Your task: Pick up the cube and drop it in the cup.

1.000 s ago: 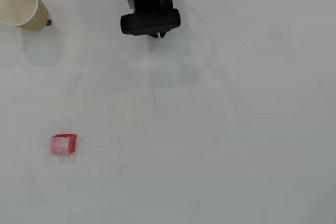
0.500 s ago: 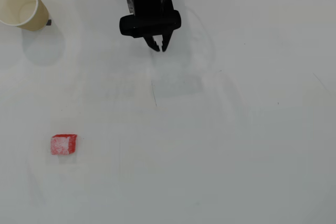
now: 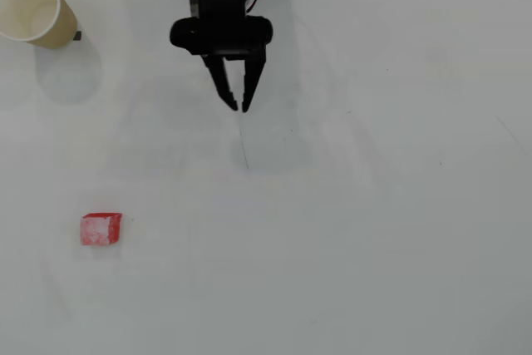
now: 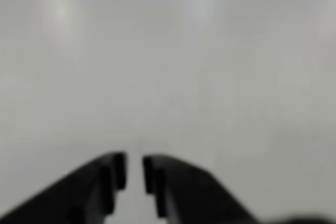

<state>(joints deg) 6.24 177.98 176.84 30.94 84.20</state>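
White table [image 3: 374,230] fills both of my views, faintly scratched and otherwise bare around the things I care about. From overhead I see the black arm reaching in from the far edge, near its middle, with the gripper [image 3: 241,108] pointing toward the table's centre. Its two fingers are nearly together at the tips, with only a thin gap between them and nothing held; the wrist view shows the same narrow slit at the gripper [image 4: 134,171] over blank, blurred surface. My cube [image 3: 100,229], red with a whitish scuffed top, lies near the table's left edge toward the near side, well apart from the fingers. My cup [image 3: 35,7], tan paper with a white inside, stands upright in the far left corner.
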